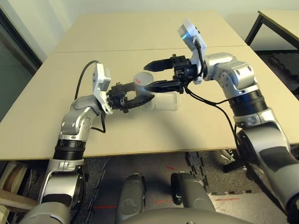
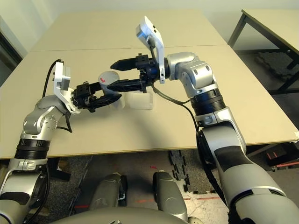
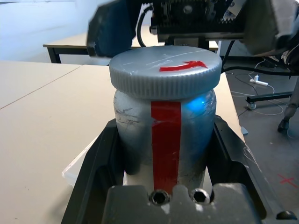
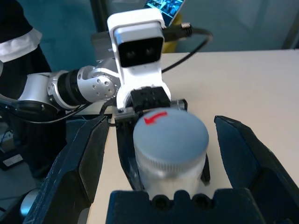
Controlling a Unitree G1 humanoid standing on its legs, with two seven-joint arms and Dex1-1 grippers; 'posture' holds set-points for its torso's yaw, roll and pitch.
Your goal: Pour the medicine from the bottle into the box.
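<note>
Two silver robot arms meet above the middle of a pale wooden tabletop (image 1: pixel 196 126).

The left hand (image 1: pixel 135 99) reaches in from the left and is clenched around the bottle (image 3: pixel 164 135), its two black fingers (image 3: pixel 96 172) pressed against either side of the bottle's grey-white body. The bottle is held up off the tabletop. A red stripe runs along its side, and its round grey cap (image 3: pixel 164 72) is on, marked with a red arrow.

The right hand (image 4: pixel 161 154) comes in from the right, pointing toward the left hand. Its fingers (image 4: pixel 81 168) are spread wide, one on each side of the cap with a gap on both sides, so it grasps nothing. From the head camera one finger sits above the cap and the other runs alongside it.

The box (image 1: pixel 167 101), clear and shallow, rests on the tabletop below and to the right of the bottle, about midway between the left and right edges and partly hidden by the right hand. Its contents are hard to make out through the plastic.

A seam crosses the tabletop (image 1: pixel 140 49) farther back.
</note>
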